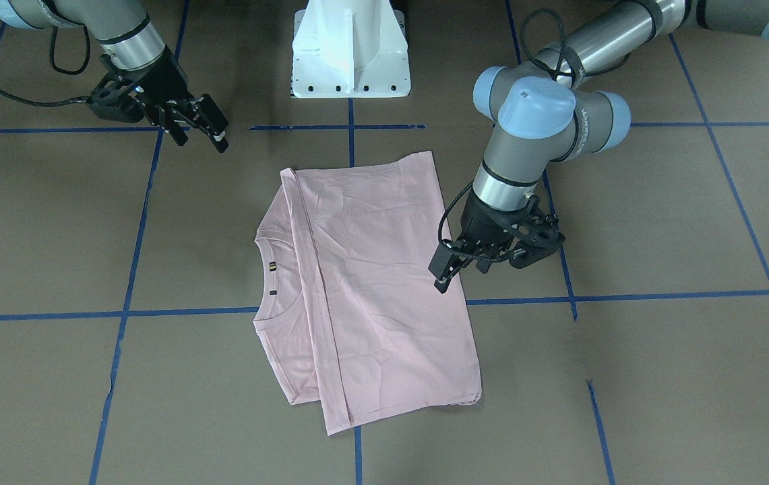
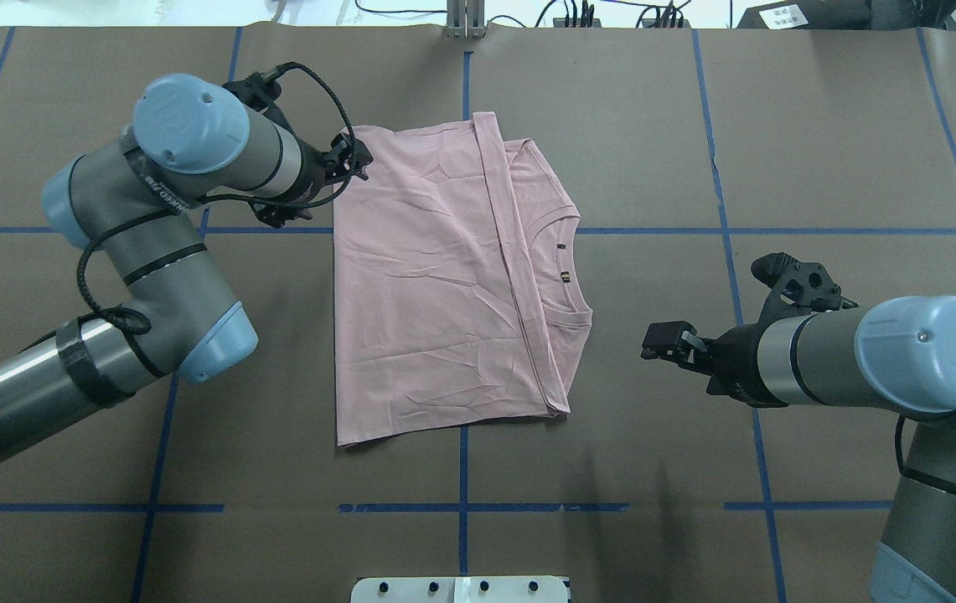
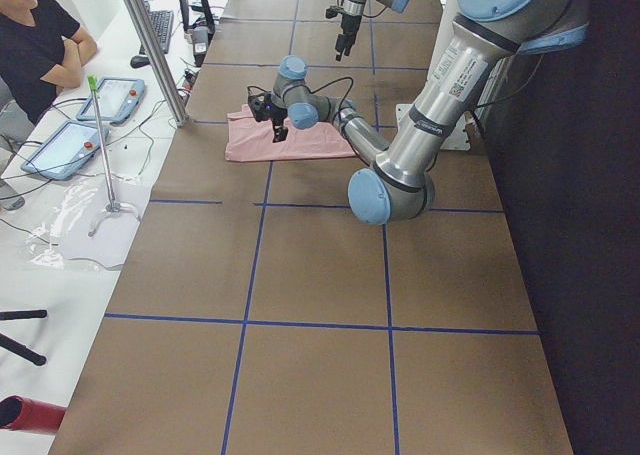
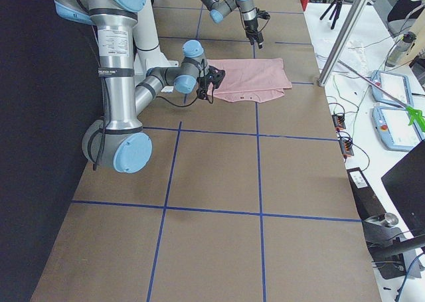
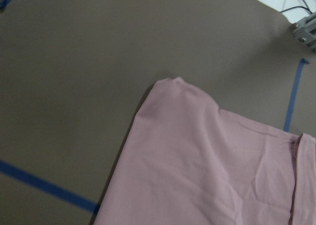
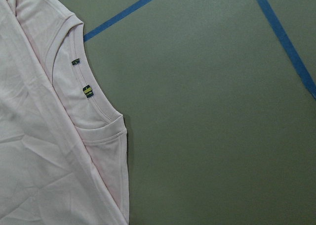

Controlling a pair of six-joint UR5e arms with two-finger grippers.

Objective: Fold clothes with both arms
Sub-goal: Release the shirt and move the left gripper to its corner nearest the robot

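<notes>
The pale pink T-shirt (image 2: 427, 285) lies flat at the table's middle, folded lengthwise with a plain side up. Its ribbed collar (image 2: 565, 268) points toward my right arm, and the dog print is hidden. My left gripper (image 2: 353, 159) hovers over the shirt's far left corner, seen at the shirt's edge in the front view (image 1: 462, 276). It looks open and holds nothing. The left wrist view shows that corner (image 5: 173, 86) lying flat. My right gripper (image 2: 653, 343) is open and empty, a short way off the collar side, clear of the cloth (image 1: 201, 143).
The white pedestal base (image 1: 350, 54) stands at the robot's side of the table. Blue tape lines (image 2: 461, 507) grid the brown table cover. A seated operator (image 3: 40, 45), tablets and a metal pole (image 3: 150, 45) are beyond the far edge.
</notes>
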